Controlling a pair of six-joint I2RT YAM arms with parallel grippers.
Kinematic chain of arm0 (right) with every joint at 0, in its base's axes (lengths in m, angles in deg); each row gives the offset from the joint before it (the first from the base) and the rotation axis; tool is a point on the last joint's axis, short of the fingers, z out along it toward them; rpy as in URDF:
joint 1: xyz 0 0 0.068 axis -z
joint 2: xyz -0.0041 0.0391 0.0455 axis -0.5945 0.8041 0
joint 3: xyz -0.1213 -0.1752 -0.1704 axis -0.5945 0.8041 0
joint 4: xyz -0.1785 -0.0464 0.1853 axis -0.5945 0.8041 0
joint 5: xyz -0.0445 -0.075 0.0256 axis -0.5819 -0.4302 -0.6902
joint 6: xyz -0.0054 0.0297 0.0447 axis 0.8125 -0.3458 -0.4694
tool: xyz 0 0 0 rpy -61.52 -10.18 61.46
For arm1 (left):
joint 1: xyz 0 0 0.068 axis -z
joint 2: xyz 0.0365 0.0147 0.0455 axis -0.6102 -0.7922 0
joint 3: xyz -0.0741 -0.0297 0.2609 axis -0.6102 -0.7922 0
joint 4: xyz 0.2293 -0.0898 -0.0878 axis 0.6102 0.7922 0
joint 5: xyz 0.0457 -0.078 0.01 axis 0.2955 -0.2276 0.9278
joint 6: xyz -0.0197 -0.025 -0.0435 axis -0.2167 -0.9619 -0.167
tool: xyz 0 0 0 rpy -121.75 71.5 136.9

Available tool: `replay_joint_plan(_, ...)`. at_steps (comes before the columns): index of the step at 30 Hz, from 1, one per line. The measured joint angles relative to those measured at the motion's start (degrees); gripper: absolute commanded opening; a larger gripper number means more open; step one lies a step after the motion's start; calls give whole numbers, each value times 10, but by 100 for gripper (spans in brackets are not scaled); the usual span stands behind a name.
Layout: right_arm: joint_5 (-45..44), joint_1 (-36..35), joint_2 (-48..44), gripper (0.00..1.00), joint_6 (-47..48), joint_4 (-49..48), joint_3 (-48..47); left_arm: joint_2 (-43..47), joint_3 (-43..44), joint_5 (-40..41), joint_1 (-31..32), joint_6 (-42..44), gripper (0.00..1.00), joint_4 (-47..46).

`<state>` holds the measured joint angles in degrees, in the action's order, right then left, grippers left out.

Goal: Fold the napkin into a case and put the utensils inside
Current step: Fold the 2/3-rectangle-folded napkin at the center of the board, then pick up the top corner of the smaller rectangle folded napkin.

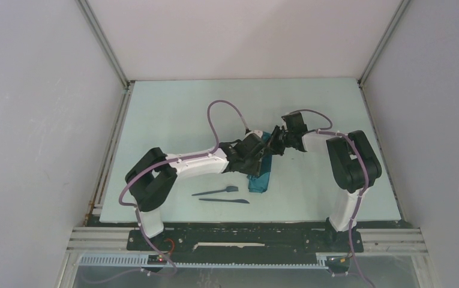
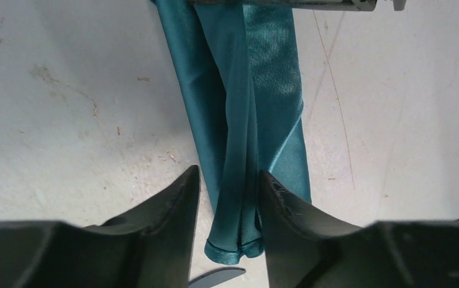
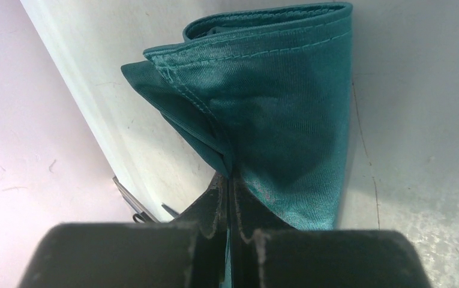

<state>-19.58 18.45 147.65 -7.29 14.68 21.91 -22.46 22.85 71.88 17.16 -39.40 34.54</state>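
The napkin lies as a narrow teal case strip at the table's middle, running near to far. My left gripper hovers over it. In the left wrist view the napkin runs up between the open fingers of my left gripper, with a gap at the left finger. My right gripper is shut on the strip's far end. In the right wrist view my right gripper pinches a raised fold of the napkin. The fork and knife lie left of the strip's near end. A utensil tip shows below the cloth.
White enclosure walls close in the pale table on three sides. A purple cable loops above the left arm. The arm bases sit on a dark rail at the near edge.
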Motion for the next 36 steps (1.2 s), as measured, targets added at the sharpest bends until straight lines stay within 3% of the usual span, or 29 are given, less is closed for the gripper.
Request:
replay_joint_plan(3, 0, -4, 0, 14, 4, 0, 0, 1, -9, -1, -3, -2, 25, -14)
replay_joint_plan(10, 10, -5, 0, 38, 18, 16, -2, 3, -77, -32, -13, -27, 9, -66)
replay_joint_plan(15, 23, 1, -11, 57, 34, 21, -3, 23, -125, -56, -23, -53, 7, -117)
replay_joint_plan(17, 25, 5, -19, 61, 41, 21, -3, 34, -141, -60, -24, -61, 7, -129)
replay_joint_plan(24, 7, 6, -29, 63, 76, 46, -55, 44, -154, -74, -24, -71, 5, -152)
replay_joint_plan(36, -138, -30, -13, 58, 114, 131, -136, 44, -156, -93, -26, -72, 4, -174)
